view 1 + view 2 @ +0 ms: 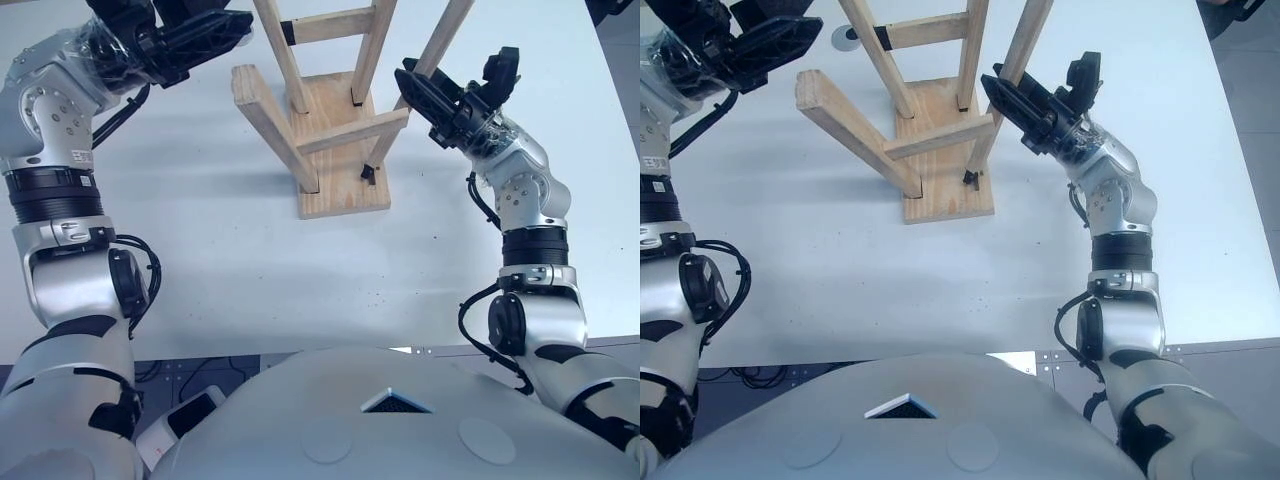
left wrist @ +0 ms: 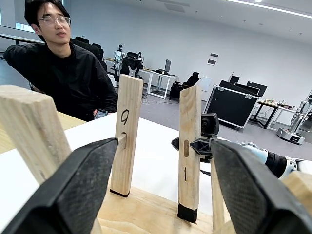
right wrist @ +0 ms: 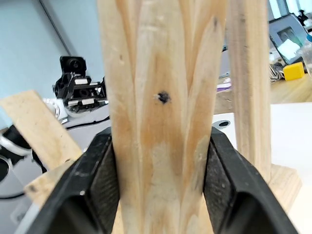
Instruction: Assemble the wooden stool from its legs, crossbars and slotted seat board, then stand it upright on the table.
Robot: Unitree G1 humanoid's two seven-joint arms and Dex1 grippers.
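The wooden stool lies upside down: its seat board (image 1: 340, 200) is flat on the white table (image 1: 230, 260) and several legs point up. A crossbar (image 1: 350, 130) reaches from the tilted near-left leg (image 1: 275, 125) toward the right leg (image 1: 440, 40) but isn't joined to it, and another crossbar (image 1: 330, 25) joins the two back legs. My right gripper (image 1: 420, 95) is shut on the right leg (image 3: 161, 122), one pad (image 3: 100, 185) on each side. My left gripper (image 2: 156, 195) is open, held above the near-left leg's end (image 2: 29, 131), touching nothing.
Bare table surface extends to the left, right and front of the stool. A small round grommet (image 1: 847, 37) sits in the tabletop behind the stool. The table's front edge (image 1: 300, 352) runs close to the robot.
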